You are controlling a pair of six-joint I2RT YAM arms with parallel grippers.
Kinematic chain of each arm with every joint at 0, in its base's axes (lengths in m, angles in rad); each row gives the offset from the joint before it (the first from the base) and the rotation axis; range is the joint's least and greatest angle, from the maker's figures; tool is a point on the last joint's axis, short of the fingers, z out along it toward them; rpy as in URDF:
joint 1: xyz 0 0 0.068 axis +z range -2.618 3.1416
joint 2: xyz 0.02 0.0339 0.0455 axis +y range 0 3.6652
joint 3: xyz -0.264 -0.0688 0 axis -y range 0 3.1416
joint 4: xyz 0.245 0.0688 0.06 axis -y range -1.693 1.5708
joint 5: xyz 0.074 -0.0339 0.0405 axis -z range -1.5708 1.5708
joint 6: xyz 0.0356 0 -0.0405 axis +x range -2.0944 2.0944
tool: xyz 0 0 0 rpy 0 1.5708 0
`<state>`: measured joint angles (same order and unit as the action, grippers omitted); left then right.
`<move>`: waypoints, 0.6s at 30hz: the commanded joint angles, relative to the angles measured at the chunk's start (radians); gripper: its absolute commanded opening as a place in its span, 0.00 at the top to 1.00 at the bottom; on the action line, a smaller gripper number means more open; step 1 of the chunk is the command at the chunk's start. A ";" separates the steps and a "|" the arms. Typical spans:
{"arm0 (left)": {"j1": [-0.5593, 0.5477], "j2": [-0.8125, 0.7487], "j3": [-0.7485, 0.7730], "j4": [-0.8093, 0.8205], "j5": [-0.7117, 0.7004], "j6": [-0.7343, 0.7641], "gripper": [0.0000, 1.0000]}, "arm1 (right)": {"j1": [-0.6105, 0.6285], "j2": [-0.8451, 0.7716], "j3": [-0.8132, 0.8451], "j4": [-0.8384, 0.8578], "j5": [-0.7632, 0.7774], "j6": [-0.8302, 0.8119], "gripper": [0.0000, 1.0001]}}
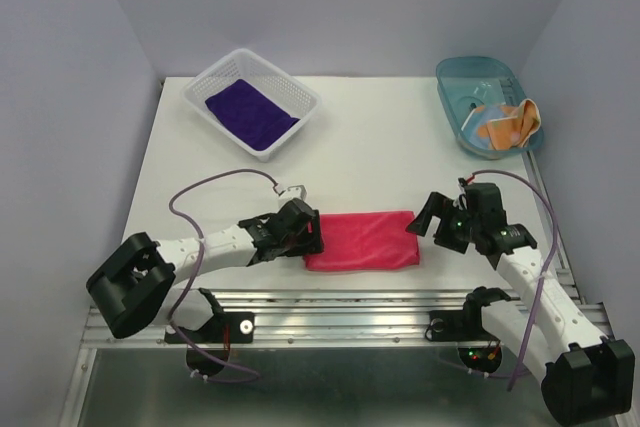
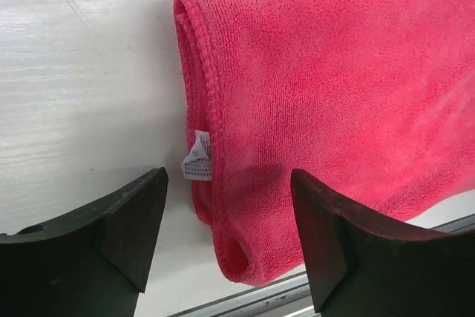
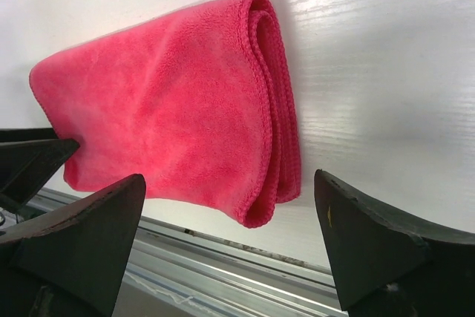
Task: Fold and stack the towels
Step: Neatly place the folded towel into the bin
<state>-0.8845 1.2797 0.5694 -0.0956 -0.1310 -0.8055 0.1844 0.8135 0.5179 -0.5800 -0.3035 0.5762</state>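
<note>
white desk (image 1: 380,147): folded pink-red towel (image 1: 362,240) lies at near edge, long axis left-right. left jaws at its left short end, right jaws at its right end; both released, empty.

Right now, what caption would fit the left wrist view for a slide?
Open left claw poised at the tagged end of the folded pink-red towel on the white table.

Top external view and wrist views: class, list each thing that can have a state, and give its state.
Pink-red towel: folded, lying flat.
Purple towel: folded, inside white basket.
Orange towel: crumpled, not folded, in blue tub.
Left hand: open, at the pink-red towel's end.
Right hand: open, at its other end.
</note>
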 commanded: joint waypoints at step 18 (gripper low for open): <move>-0.065 0.359 0.194 -0.243 -0.148 -0.060 1.00 | 0.004 -0.034 -0.004 0.103 -0.013 -0.041 0.00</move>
<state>-0.9432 1.5509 0.7822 -0.1833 -0.2508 -0.8616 0.1844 0.8009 0.5171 -0.5293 -0.3019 0.5564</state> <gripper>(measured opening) 0.086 0.998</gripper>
